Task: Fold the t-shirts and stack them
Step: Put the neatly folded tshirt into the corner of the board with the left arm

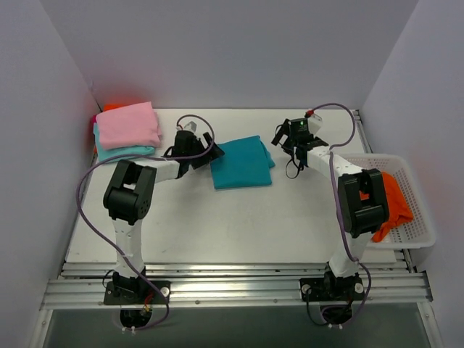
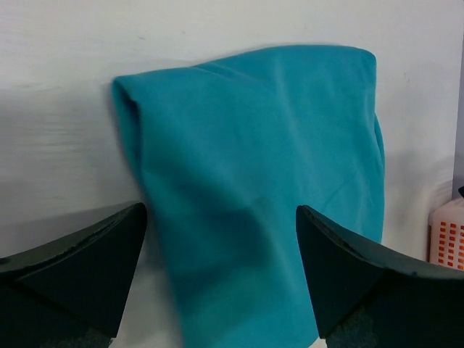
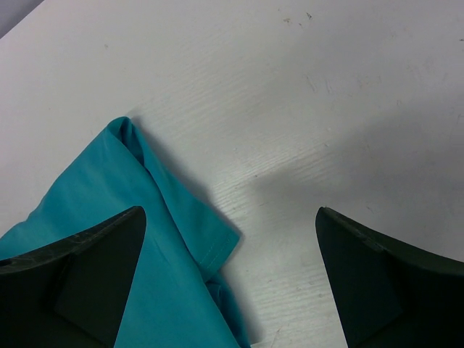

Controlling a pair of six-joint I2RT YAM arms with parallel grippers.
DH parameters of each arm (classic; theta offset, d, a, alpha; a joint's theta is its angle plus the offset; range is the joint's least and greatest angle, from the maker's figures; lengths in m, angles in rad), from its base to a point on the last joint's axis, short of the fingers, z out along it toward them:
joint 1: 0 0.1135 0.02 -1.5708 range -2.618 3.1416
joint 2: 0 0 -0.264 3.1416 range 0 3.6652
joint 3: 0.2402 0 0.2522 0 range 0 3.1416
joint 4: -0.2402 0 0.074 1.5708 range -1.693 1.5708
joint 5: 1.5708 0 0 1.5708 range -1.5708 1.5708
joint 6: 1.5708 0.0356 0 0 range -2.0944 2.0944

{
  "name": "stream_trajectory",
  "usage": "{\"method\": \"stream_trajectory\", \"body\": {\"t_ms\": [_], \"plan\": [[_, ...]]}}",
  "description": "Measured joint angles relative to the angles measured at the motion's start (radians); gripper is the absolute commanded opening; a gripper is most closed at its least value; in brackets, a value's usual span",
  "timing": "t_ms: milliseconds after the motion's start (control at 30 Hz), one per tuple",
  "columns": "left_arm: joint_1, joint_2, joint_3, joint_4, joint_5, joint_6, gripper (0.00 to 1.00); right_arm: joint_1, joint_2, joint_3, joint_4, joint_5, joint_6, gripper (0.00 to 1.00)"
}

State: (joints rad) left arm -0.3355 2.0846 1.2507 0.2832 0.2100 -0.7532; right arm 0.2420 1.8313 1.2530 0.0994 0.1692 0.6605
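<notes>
Lying folded at the centre of the top view, the deep teal cloth t-shirt [image 1: 242, 162] is flanked by the left gripper [image 2: 222, 209] and right gripper [image 3: 228, 210], both spread wide and empty

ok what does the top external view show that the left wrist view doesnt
Only top external: the folded soft pink t-shirt stacked on a pale aqua t-shirt at the far left corner, and the open right gripper. Only left wrist: close-up creases and rounded fold edge of the folded deep teal t-shirt, between the fingers of the open left gripper. Both: that teal shirt on the white table, plus the white plastic mesh basket holding orange cloth.
</notes>
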Motion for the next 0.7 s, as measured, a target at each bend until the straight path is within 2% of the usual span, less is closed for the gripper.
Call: {"method": "stream_trajectory", "body": {"t_ms": [100, 167, 200, 233, 500, 700], "plan": [[-0.053, 0.042, 0.08, -0.051, -0.019, 0.005, 0.88, -0.013, 0.004, 0.0, 0.001, -0.001, -0.001, 1.0], [-0.082, 0.069, 0.132, -0.089, -0.034, 0.0, 0.32, -0.022, 0.004, 0.0, 0.006, -0.001, -0.001, 1.0], [-0.095, 0.083, 0.154, -0.109, -0.044, 0.002, 0.1, -0.027, 0.004, -0.001, 0.008, -0.002, -0.001, 1.0], [-0.106, 0.097, 0.173, -0.13, -0.051, 0.003, 0.03, -0.034, 0.004, -0.002, 0.01, -0.002, -0.001, 1.0], [-0.134, 0.173, 0.303, -0.23, -0.069, 0.016, 0.02, -0.085, 0.003, -0.026, 0.031, -0.031, 0.0, 1.0], [-0.107, 0.175, 0.436, -0.415, -0.095, 0.093, 0.02, -0.105, 0.003, -0.053, 0.047, -0.071, 0.003, 1.0]]}}
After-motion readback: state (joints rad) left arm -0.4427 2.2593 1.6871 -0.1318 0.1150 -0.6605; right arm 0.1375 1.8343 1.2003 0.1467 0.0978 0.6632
